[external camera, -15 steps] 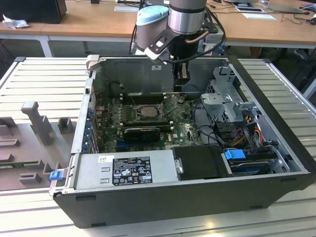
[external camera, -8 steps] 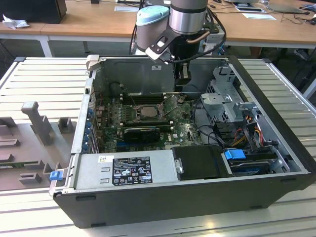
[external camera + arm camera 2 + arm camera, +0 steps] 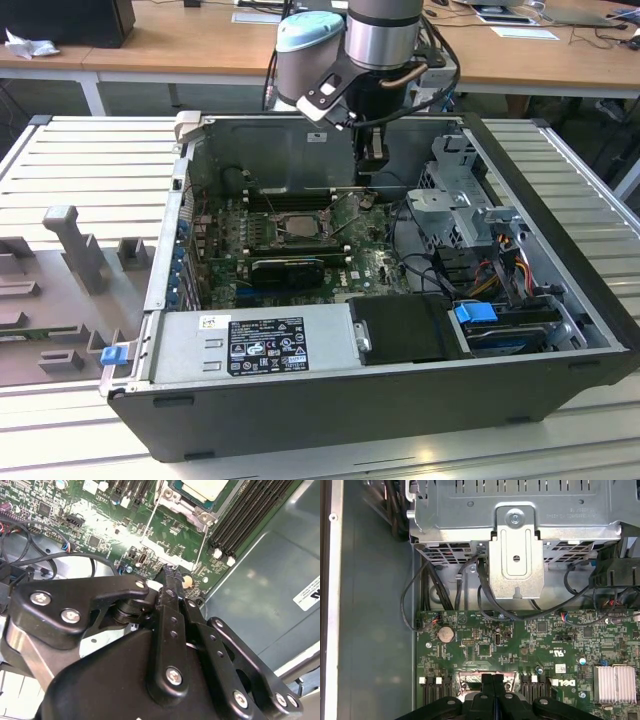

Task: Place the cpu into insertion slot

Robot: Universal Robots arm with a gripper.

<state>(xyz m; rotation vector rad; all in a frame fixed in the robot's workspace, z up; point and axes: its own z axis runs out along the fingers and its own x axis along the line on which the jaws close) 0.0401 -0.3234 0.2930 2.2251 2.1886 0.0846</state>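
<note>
The cpu (image 3: 201,487), a pale silver square, lies inside the insertion slot (image 3: 192,511), whose shiny frame and thin wire lever (image 3: 150,526) stand around it. In the exterior view the insertion slot (image 3: 270,235) sits mid-motherboard with the cpu (image 3: 297,226) in its centre. My gripper (image 3: 368,178) hangs above the board just to the exterior view's right of the slot. Its black fingers (image 3: 170,577) are pressed together with nothing between them. The first wrist view shows the shut fingertips (image 3: 492,679) over the green board.
Long black memory slots (image 3: 250,515) run beside the socket. A metal drive cage (image 3: 460,200) with bracket (image 3: 516,560) and cables (image 3: 500,262) lies on the exterior view's right. The power-supply box (image 3: 265,345) fills the case's near side. A finned heatsink (image 3: 615,682) sits on the board.
</note>
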